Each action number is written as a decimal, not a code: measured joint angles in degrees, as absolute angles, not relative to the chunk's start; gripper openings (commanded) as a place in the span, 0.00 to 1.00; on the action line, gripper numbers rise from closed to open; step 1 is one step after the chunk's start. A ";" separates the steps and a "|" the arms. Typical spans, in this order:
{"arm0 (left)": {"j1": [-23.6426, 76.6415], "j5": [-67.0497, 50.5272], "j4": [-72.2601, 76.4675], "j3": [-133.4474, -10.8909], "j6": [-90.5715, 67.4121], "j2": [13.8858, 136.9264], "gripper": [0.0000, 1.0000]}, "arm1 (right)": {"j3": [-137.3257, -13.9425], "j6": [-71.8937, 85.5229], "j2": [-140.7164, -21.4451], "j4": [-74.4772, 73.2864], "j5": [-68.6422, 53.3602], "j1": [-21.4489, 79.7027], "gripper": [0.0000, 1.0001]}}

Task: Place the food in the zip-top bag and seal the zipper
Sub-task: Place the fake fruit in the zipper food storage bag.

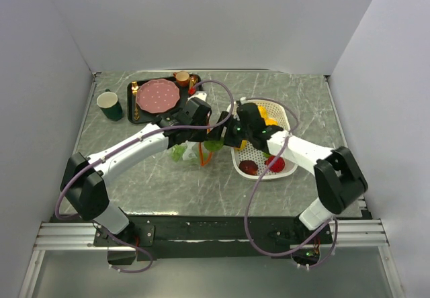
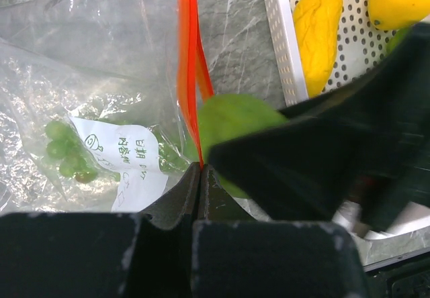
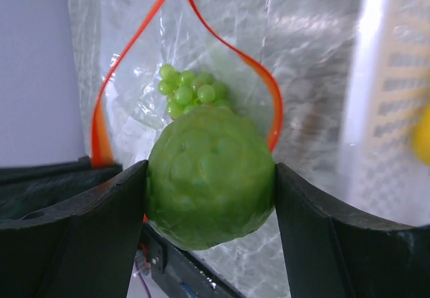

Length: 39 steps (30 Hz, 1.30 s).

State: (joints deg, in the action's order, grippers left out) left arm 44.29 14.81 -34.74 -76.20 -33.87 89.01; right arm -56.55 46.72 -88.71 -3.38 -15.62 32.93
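Note:
The clear zip-top bag (image 2: 80, 76) lies at the table's middle (image 1: 191, 152), with green grapes (image 2: 64, 152) inside. My left gripper (image 2: 199, 167) is shut on its orange-red zipper (image 2: 188, 76) and holds the mouth up. My right gripper (image 3: 209, 177) is shut on a round bumpy green fruit (image 3: 209, 176), right at the open mouth, whose zipper (image 3: 269, 93) loops round it. The fruit also shows in the left wrist view (image 2: 232, 120). More food lies in the white basket (image 1: 290, 120): yellow pieces (image 2: 321, 26), a red one (image 1: 274, 164) and a dark one (image 1: 248, 167).
A black tray (image 1: 144, 113) at the back left holds a pink speckled plate (image 1: 158, 94), gold cutlery (image 1: 134, 100) and a small brown cup (image 1: 181, 78). A dark green cup (image 1: 110, 105) stands left of it. Grey walls close the table's sides.

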 measured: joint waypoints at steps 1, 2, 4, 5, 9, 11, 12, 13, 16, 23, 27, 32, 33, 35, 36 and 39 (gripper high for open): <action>44.29 14.79 -34.76 -76.20 -33.87 88.92 0.01 | -57.34 47.11 -90.24 -3.09 -15.79 33.63 0.43; 44.29 14.79 -34.81 -76.23 -33.87 88.75 0.01 | -58.17 47.22 -91.53 -2.68 -15.84 34.17 0.45; 44.29 14.87 -34.94 -76.23 -33.85 88.36 0.01 | -60.25 47.55 -94.17 -2.20 -15.99 35.16 0.48; 44.25 15.11 -34.92 -76.23 -33.87 88.05 0.01 | -61.25 47.62 -95.44 -1.76 -16.16 35.57 0.53; 44.03 15.40 -35.24 -76.62 -33.85 86.54 0.01 | -63.22 49.08 -99.39 1.72 -17.41 36.40 0.70; 44.01 15.86 -35.38 -76.77 -33.82 86.04 0.01 | -64.95 49.30 -101.41 1.96 -18.35 36.42 0.80; 43.99 16.58 -35.46 -76.93 -33.78 85.95 0.01 | -65.43 49.39 -101.97 2.11 -18.63 36.49 0.81; 43.88 16.75 -35.51 -76.97 -33.80 85.93 0.01 | -65.58 49.43 -102.28 2.31 -18.85 36.49 0.83; 43.75 17.26 -35.57 -76.97 -33.78 85.84 0.01 | -65.32 49.45 -102.15 3.14 -19.14 36.45 0.90; 43.68 17.28 -35.81 -77.14 -33.87 85.21 0.01 | -65.10 47.40 -100.44 2.50 -18.63 36.34 0.92; 43.66 16.97 -35.86 -77.84 -33.87 85.21 0.01 | -65.10 46.30 -98.48 0.34 -16.75 36.03 0.92; 43.64 16.91 -35.83 -78.04 -33.85 84.71 0.01 | -62.96 44.21 -90.76 -5.21 -9.80 35.05 0.92; 43.62 16.91 -35.83 -78.04 -33.85 84.53 0.01 | -62.54 43.57 -88.58 -6.63 -7.94 34.41 0.92; 43.59 16.82 -35.77 -78.02 -33.85 84.12 0.01 | -62.41 42.33 -84.93 -9.41 -4.05 32.80 0.93; 43.59 16.78 -35.68 -78.02 -33.85 83.85 0.01 | -62.30 41.74 -83.29 -10.33 -2.31 31.70 0.93; 43.59 16.36 -34.81 -78.00 -33.82 83.26 0.01 | -61.39 39.90 -80.31 -12.16 1.15 28.01 0.91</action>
State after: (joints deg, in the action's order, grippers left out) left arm 43.59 16.36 -34.81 -78.00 -33.82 83.26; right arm -61.39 39.90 -80.31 -12.16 1.15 28.01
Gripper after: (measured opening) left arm 0.013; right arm 0.932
